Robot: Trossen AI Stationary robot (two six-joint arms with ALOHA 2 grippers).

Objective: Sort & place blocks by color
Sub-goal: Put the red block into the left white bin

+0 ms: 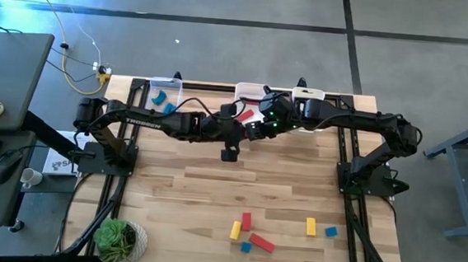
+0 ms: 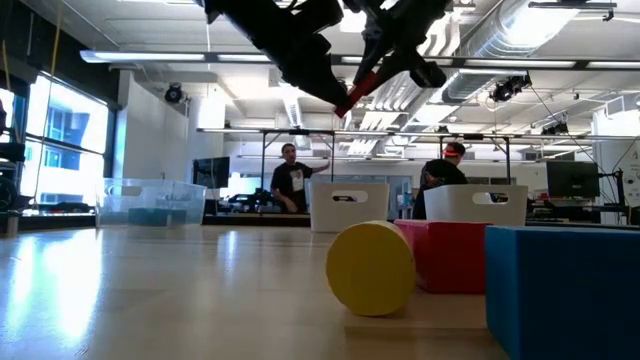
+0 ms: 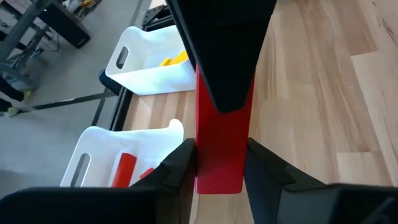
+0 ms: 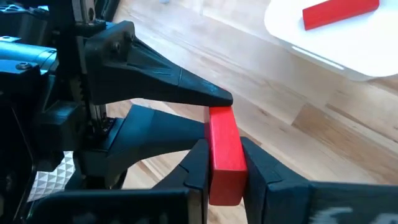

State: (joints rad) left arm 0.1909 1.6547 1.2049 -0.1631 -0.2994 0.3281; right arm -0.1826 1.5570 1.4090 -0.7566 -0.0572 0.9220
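Observation:
A red bar block (image 2: 362, 85) hangs in the air between my two grippers, above the table's far middle (image 1: 247, 115). My left gripper (image 3: 219, 163) and my right gripper (image 4: 224, 163) are both shut on it, meeting end to end. Behind them on the far edge stand a clear bin with blue blocks (image 1: 165, 94), a white bin with red blocks (image 3: 124, 168) and a white bin with yellow blocks (image 3: 171, 59). Several loose blocks lie near the table's near edge: red (image 1: 246, 221), yellow (image 1: 235, 229), blue (image 1: 330, 231). My left gripper pinches one end of the red bar (image 3: 219, 177) between its two fingers, which lie along the bar's sides. The bar is lifted clear; the right gripper's finger (image 3: 224, 62) covers its other end. My right gripper pinches the opposite end of the bar (image 4: 225, 180) between its two fingers. The bar points away from it toward the left gripper's fingers (image 4: 199, 92), which close on the far end, clear of the table.
A small potted plant (image 1: 119, 239) stands at the table's near left corner. The loose blocks sit close to the low camera: a yellow one (image 2: 370, 268), a red one (image 2: 450, 255), a blue one (image 2: 565, 290). People stand in the room beyond the table.

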